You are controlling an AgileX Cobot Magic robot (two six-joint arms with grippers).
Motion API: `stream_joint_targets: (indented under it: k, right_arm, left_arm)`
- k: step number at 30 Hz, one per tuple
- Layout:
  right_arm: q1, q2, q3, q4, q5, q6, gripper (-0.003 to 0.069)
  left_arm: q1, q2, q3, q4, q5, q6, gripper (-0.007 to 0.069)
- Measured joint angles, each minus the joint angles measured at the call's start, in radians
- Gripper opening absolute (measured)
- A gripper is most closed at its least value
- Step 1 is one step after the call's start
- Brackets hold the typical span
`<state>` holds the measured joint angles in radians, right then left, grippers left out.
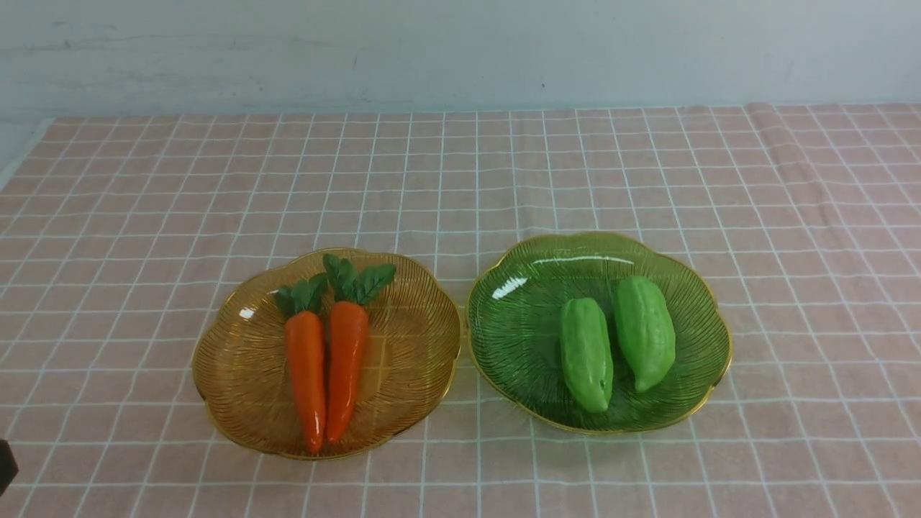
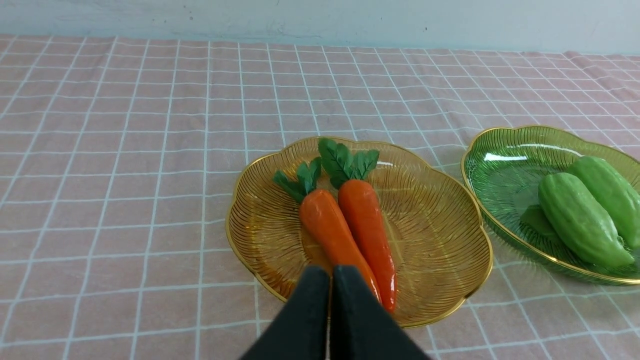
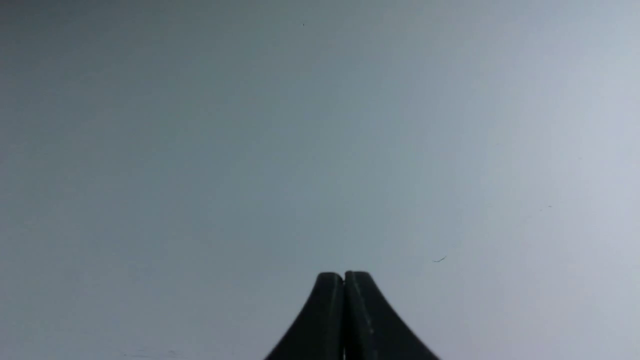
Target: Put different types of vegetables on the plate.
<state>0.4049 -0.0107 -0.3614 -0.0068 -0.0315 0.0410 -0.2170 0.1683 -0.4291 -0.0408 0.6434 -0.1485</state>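
Left wrist view: my left gripper (image 2: 331, 271), pressed together, faces carrots (image 2: 365, 220) lengthwise, tips at amber plate's (image 2: 260, 235) near rim. Right gripper (image 3: 344, 275) closed too.

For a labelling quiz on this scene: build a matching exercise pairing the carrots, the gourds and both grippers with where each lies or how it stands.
Column one:
1. carrots
2. gourds
3. left gripper
4. right gripper

Column two:
A. lying on the green plate
B. shut, facing a blank grey surface
C. lying on the amber plate
D. shut, pointing toward the carrots

Pairs: 1-C, 2-A, 3-D, 4-B.
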Motion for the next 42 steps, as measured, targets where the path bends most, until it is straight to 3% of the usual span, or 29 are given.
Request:
stream_joint_targets:
  k: [10,15,20,25,29,42]
  right_arm:
    - [0.000,0.000,0.001,0.000,0.000,0.000,-0.0015]
    - [0.000,0.000,0.001,0.000,0.002,0.000,-0.0015]
    - [0.000,0.000,0.001,0.000,0.003,0.000,-0.0015]
    - [0.000,0.000,0.001,0.000,0.003,0.000,-0.0015]
    - [0.000,0.000,0.001,0.000,0.005,0.000,-0.0015]
    - [0.000,0.000,0.001,0.000,0.010,0.000,-0.0015]
  left_arm:
    - [0.000,0.000,0.005,0.006,-0.001,0.000,-0.0003]
    - [0.000,-0.006,0.042,0.078,-0.022,0.025,-0.0003]
    - [0.010,-0.078,0.201,0.101,-0.180,0.148,-0.0003]
    - [0.095,-0.174,0.421,0.061,-0.299,0.255,-0.0003]
    - [0.137,-0.180,0.457,0.052,-0.287,0.258,-0.0003]
    - [0.138,-0.181,0.457,0.052,-0.263,0.258,-0.0003]
